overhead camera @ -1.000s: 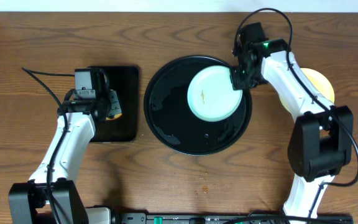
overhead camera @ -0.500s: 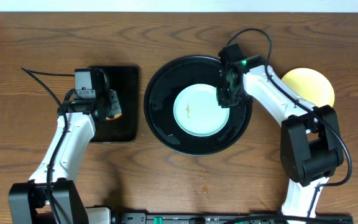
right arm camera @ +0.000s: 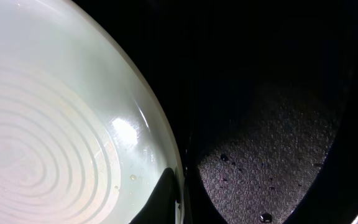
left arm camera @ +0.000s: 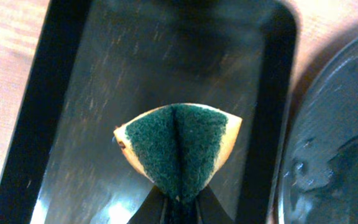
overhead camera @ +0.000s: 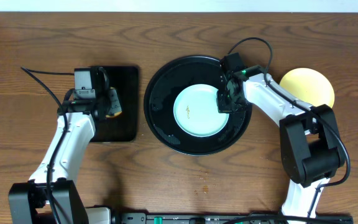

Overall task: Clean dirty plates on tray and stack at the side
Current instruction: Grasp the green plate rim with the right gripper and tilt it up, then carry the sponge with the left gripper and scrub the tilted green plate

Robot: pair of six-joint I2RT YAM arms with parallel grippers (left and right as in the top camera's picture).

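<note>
A pale mint-blue plate (overhead camera: 197, 111) with a small dark smudge lies in the middle of the round black tray (overhead camera: 157, 124). My right gripper (overhead camera: 224, 101) is shut on the plate's right rim. In the right wrist view, one dark finger lies over the plate (right arm camera: 55, 137) edge at the right gripper (right arm camera: 178, 208), with the wet tray (right arm camera: 272, 155) floor beside it. A pale yellow plate (overhead camera: 307, 86) rests on the wood to the right of the tray, partly behind my right arm. My left gripper (overhead camera: 112, 109) is shut on a folded green and yellow sponge (left arm camera: 179, 146).
A rectangular black tray (overhead camera: 126, 81) lies left of the round one, under the left gripper (left arm camera: 180, 208) and the sponge. A cable trails off to the left of that arm. Bare wood-grain table surrounds both trays.
The right gripper has carried the mint-blue plate from the tray's upper right rim down and left to the tray's middle. The left arm and sponge have stayed still.
</note>
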